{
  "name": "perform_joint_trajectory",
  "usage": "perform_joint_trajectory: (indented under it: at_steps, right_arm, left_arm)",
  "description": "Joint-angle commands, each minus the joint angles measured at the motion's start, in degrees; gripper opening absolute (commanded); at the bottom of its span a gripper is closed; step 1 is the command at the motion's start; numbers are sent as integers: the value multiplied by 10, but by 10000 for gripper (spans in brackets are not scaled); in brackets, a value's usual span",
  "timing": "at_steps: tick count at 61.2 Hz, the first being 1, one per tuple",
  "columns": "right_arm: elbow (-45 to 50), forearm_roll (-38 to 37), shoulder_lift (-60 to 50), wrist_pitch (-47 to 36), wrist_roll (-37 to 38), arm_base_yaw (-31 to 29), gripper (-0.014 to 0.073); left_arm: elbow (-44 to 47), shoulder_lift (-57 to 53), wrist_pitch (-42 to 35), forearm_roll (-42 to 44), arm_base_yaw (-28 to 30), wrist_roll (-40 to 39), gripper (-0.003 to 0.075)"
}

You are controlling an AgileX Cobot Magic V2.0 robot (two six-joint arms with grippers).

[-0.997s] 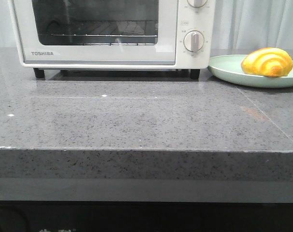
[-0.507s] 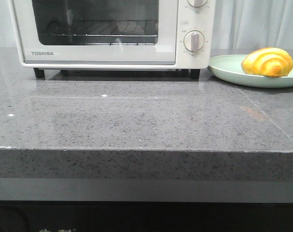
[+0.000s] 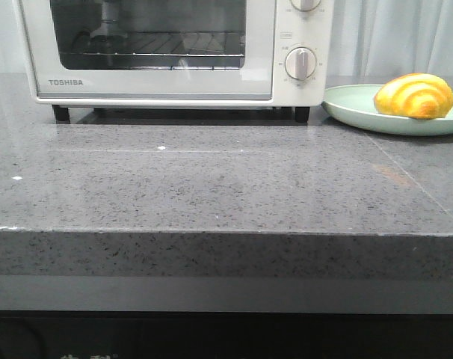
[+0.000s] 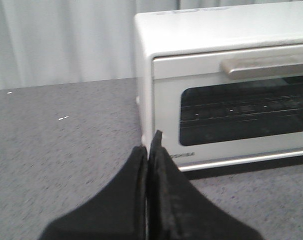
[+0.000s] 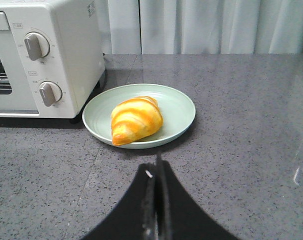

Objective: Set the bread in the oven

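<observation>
Lying on plate (image 5: 181, 107), bread (image 5: 135, 119) near closed right pincer (image 5: 157, 165).

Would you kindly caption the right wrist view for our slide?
Shut right claw faces the bread on its green plate, beside the closed oven.

The bread (image 5: 136, 119) in front of me was a glossy golden-yellow roll with orange-brown curved ridges, croissant-shaped. It lay on its side, whole, on a pale green plate (image 5: 179, 107), just right of the oven (image 3: 174, 48). The oven was white, marked Toshiba, and stood on black feet on the grey surface (image 3: 211, 187). Its glass door was shut, a wire rack showing behind the window, two round knobs at its right.
</observation>
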Motion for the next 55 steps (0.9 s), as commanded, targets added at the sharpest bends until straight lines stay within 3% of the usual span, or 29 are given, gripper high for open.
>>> perform_joint_trajectory:
  at_steps: [1,13,27,55]
  right_arm:
    - [-22,0,10,-44,-3,-4,-66]
    - [-22,0,10,-43,-3,-4,-66]
    - [-22,0,10,-38,-3,-4,-66]
    - [-22,0,10,-17,-3,-4,-66]
  left_arm:
    - [-69,54,-60,1,-44,-3,-21]
    - [-178,156,-64,-30,-98,-6,-21]
    - [-289,267,-42,-55,-111,-6,-20]
    - [-304,310,-10,-56,-132,-6,-20]
